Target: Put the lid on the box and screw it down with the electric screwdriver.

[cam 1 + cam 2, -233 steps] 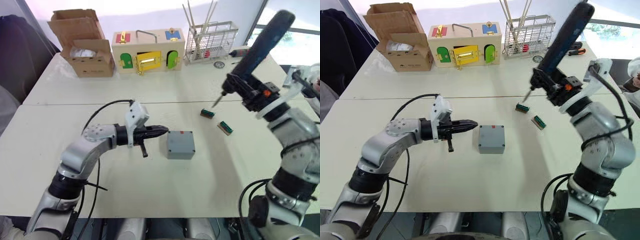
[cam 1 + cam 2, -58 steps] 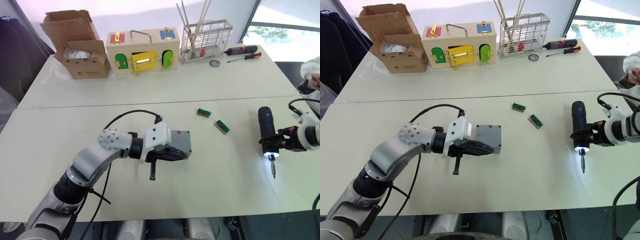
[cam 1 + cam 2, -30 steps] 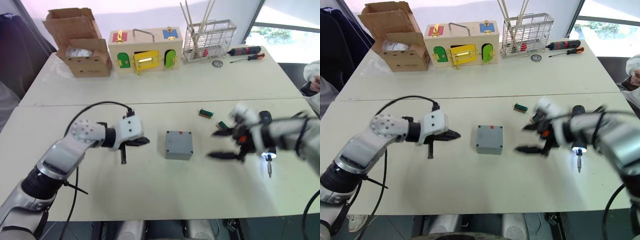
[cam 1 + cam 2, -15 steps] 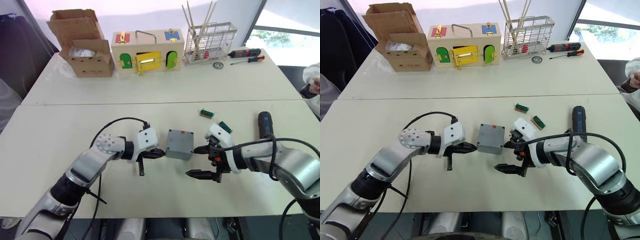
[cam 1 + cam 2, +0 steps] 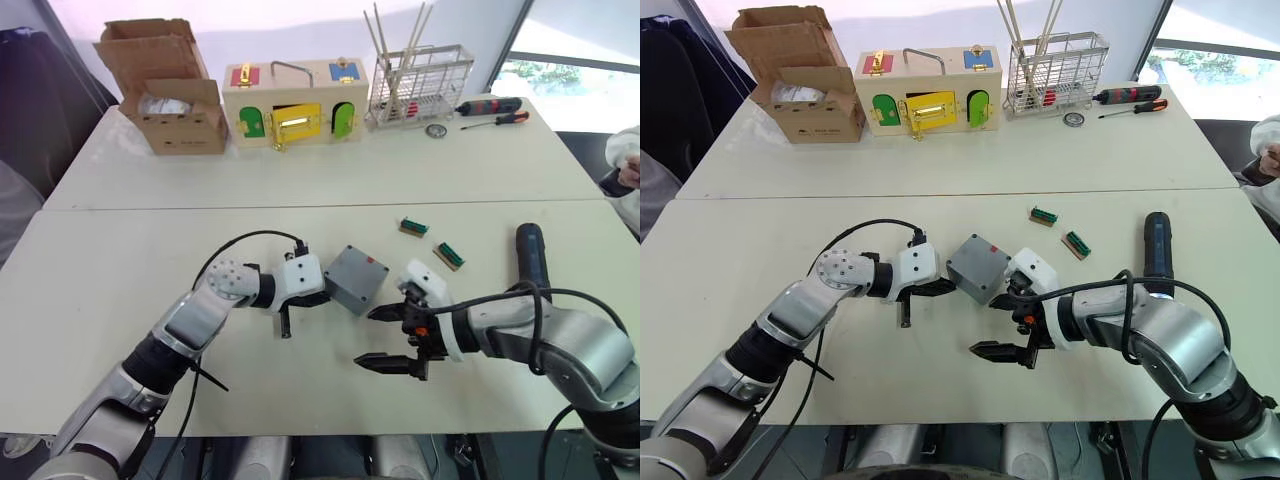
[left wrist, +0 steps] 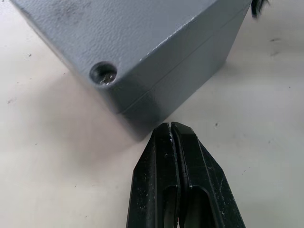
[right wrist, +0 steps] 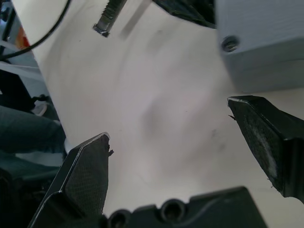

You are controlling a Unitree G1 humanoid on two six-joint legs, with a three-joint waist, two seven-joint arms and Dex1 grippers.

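The grey box stands turned at an angle on the table's middle. The lid sits on top of it, with a seam showing below a corner screw hole. My left gripper is shut with nothing in it, its tip against the box's near-left corner. My right gripper is open just right of and in front of the box, apart from it. The black electric screwdriver lies on the table to the far right, free of both grippers.
Two small green-topped blocks lie behind the right gripper. Along the back stand a cardboard box, a wooden box with coloured doors, a wire rack and hand screwdrivers. A person's sleeve shows at right.
The box has turned on the table, with the left gripper's tip pressed to its corner. My right gripper has moved far to the left and down. The electric screwdriver has been set down on the table from my right gripper.
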